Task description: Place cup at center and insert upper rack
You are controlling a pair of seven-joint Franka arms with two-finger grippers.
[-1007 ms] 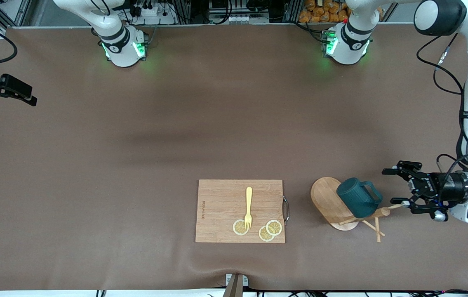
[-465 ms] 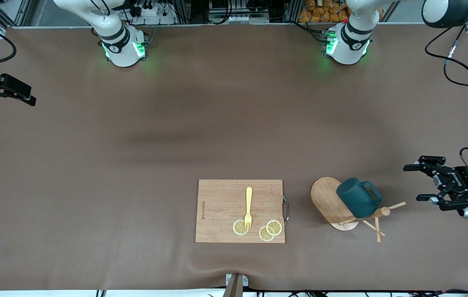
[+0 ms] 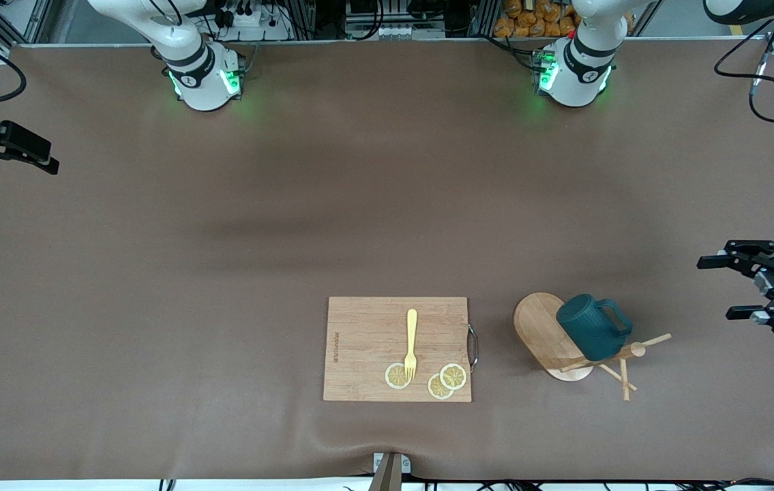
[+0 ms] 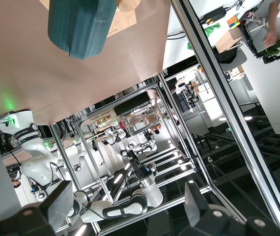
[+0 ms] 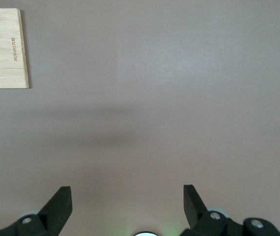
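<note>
Small dark teal ribbed cup with loop handle sits lower right of frame, hung/leaning on the light wooden mug tree, which stands upright on the brown table, oval base flat, stem standing up. Upper rack pegs splay out at the stem's rounded top, just beside the cup. Left tool at the right edge of frame, fingers apart, empty, mouth facing the cup; cup lies toward frame-left of it and slightly lower, well apart. Left wrist view shows the cup's ribbed wall cut off at the upper left edge. Right tool at upper left edge, fingers spread per its wrist view, empty, waiting; much farther from the cup. Left arm is clearly the nearer one. Rectangular wooden cutting board with yellow fork and lemon slices lower centre, beside the tree, not involved.
</note>
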